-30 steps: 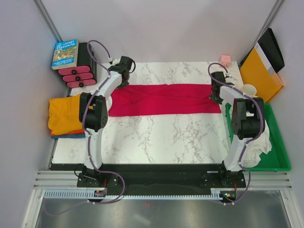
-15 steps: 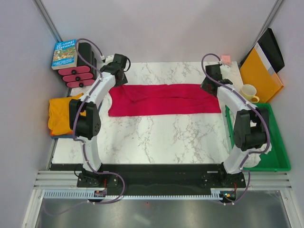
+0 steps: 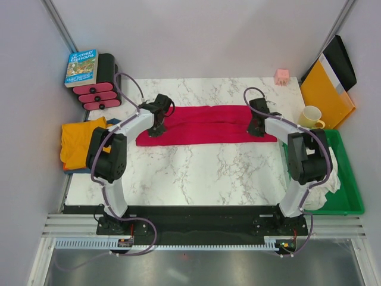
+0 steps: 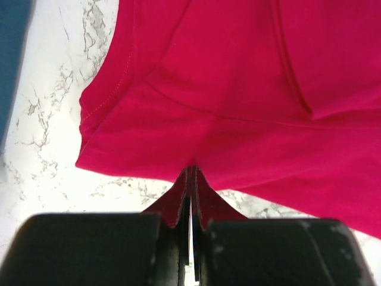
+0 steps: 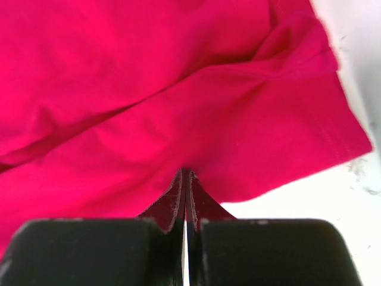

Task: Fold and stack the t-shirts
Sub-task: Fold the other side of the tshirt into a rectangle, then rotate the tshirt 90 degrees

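A: Above the crimson t-shirt (image 3: 208, 124) near each end, left fingers (image 4: 180, 205) and right fingers (image 5: 177, 205) are both closed but empty; it lies across the tabletop (image 3: 196, 173), upper centre.

B: Once both grip it, move them together, keeping it taut, so the fold lands square.

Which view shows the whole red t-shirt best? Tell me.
Top external: the crimson t-shirt lies spread out, nearly whole. Left wrist shows only one end, beneath the left hand; right wrist only the other end, beneath the right hand.
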Controlling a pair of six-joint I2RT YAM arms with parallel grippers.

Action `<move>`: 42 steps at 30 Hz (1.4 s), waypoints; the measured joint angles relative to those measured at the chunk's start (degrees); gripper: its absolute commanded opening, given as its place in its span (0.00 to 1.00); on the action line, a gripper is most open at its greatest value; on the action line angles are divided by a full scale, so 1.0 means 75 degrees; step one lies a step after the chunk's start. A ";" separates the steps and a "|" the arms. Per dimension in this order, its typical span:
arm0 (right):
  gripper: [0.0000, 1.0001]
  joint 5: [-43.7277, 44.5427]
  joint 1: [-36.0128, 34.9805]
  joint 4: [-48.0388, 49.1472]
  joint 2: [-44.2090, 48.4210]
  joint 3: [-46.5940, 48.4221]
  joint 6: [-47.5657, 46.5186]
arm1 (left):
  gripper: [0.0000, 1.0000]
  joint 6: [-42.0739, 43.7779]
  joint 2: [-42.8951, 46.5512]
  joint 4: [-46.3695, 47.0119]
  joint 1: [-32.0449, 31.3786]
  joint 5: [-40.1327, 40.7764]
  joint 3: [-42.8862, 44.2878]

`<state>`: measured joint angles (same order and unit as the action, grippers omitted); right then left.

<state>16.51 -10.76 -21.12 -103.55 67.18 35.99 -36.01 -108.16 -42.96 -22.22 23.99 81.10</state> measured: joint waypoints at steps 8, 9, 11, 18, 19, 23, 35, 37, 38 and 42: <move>0.00 -0.0102 -0.0085 0.0291 -0.0396 -0.0184 0.0178 | 0.02 -0.0425 -0.0527 0.0058 0.0370 -0.0306 -0.0490; 0.00 -0.0111 -0.0087 0.0323 -0.0356 -0.0248 0.0189 | 0.02 -0.0466 -0.0525 0.0044 0.0391 -0.0300 -0.0560; 0.00 -0.0125 -0.0122 0.0455 -0.0184 -0.0493 0.0242 | 0.02 -0.0545 -0.0341 0.0219 0.0434 -0.0338 -0.0810; 0.00 -0.0140 -0.0548 0.0417 0.0816 -0.1670 0.0388 | 0.02 -0.0729 0.0659 0.0321 0.0440 -0.0443 -0.2130; 0.00 -0.0137 -0.0612 0.0344 0.0979 -0.1833 0.0408 | 0.02 -0.0749 0.0799 0.0323 0.0440 -0.0458 -0.2308; 0.16 -0.0157 -0.0819 -0.0047 0.1521 -0.2285 0.0428 | 0.08 -0.0816 0.1387 0.0256 0.0440 -0.0554 -0.2973; 0.59 -0.1743 -0.1961 0.0017 0.2005 -0.0466 -0.0510 | 0.38 -0.0775 0.3675 0.0734 0.0414 -0.1478 -0.3302; 0.59 -0.2084 -0.2299 0.0219 0.1792 -0.0140 -0.0717 | 0.37 -0.0723 0.3853 0.1105 0.0414 -0.1716 -0.3448; 0.59 -0.2189 -0.2652 0.0306 0.1635 -0.0029 -0.0822 | 0.37 -0.0688 0.3858 0.1265 0.0414 -0.1836 -0.3526; 0.62 -0.2136 -0.3824 0.0399 0.0650 0.0472 -0.1483 | 0.40 -0.0615 0.3824 0.1801 0.0414 -0.2221 -0.4062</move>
<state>0.49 -39.44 -18.13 -98.67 70.72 24.86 -40.62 -79.48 -29.45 -19.11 7.33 50.63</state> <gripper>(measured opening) 0.601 0.375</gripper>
